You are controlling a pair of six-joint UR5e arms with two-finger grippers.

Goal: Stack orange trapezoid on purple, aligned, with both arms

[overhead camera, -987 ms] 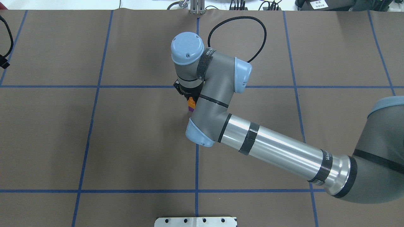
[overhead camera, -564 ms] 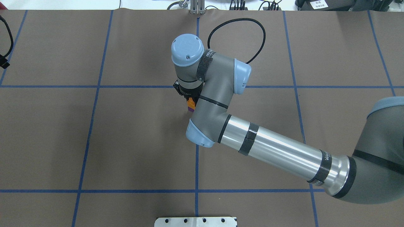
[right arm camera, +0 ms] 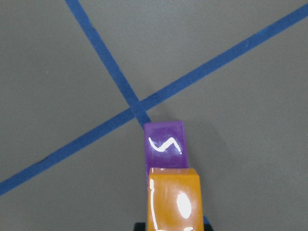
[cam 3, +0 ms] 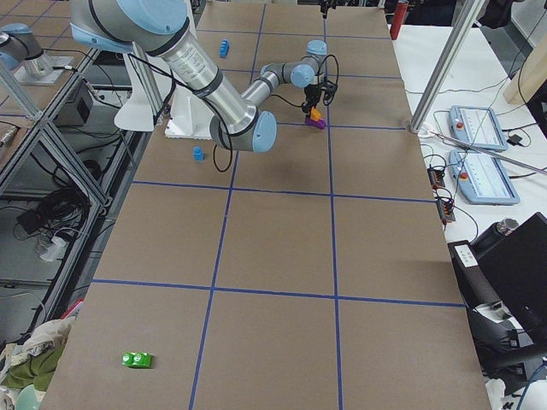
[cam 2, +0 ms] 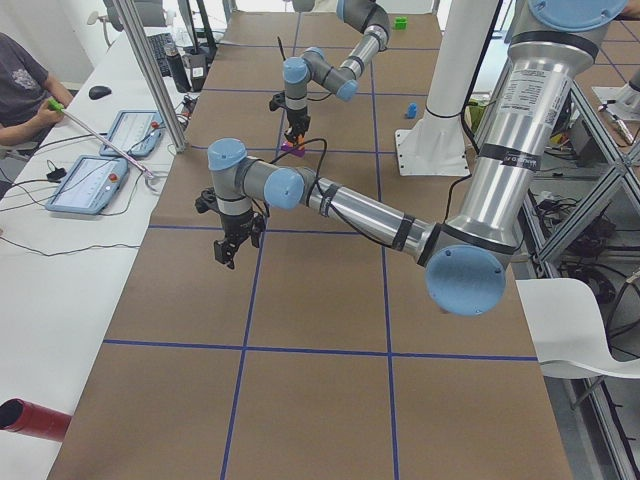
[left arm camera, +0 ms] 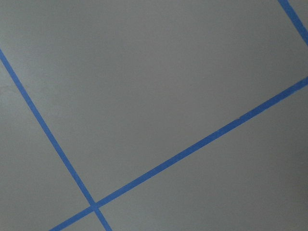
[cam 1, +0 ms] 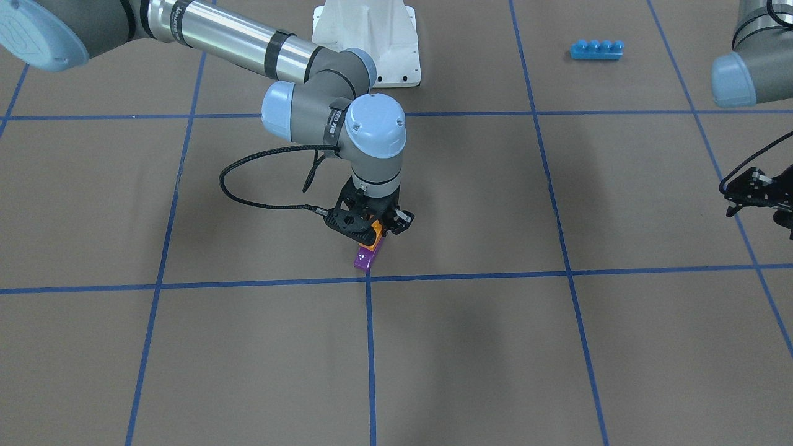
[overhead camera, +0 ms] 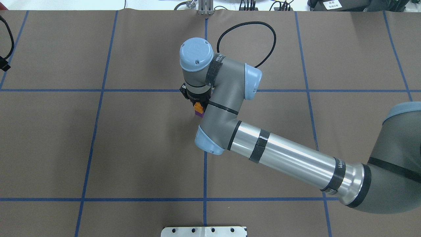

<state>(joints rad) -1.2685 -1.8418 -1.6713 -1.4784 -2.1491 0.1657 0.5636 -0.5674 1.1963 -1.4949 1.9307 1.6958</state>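
Note:
The orange trapezoid (cam 1: 377,235) sits between the fingers of my right gripper (cam 1: 373,228), which is opening. It is directly over one end of the purple brick (cam 1: 364,257), which lies on the brown table beside a blue tape crossing. In the right wrist view the orange trapezoid (right arm camera: 173,202) overlaps the near end of the purple brick (right arm camera: 165,144); I cannot tell whether they touch. From overhead, the orange trapezoid (overhead camera: 198,106) and a bit of the purple brick (overhead camera: 199,113) peek out under the right wrist. My left gripper (cam 1: 759,197) hovers far off, empty, its jaws wide open.
A long blue four-stud brick (cam 1: 596,49) lies near the white base pedestal (cam 1: 372,37). A small blue brick (cam 3: 198,154) and a green brick (cam 3: 137,360) lie far from the stack. Operators' tablets (cam 2: 85,185) sit on the side bench.
My right wrist has barely moved, and the orange trapezoid has stayed over the purple brick. The left arm has not moved.

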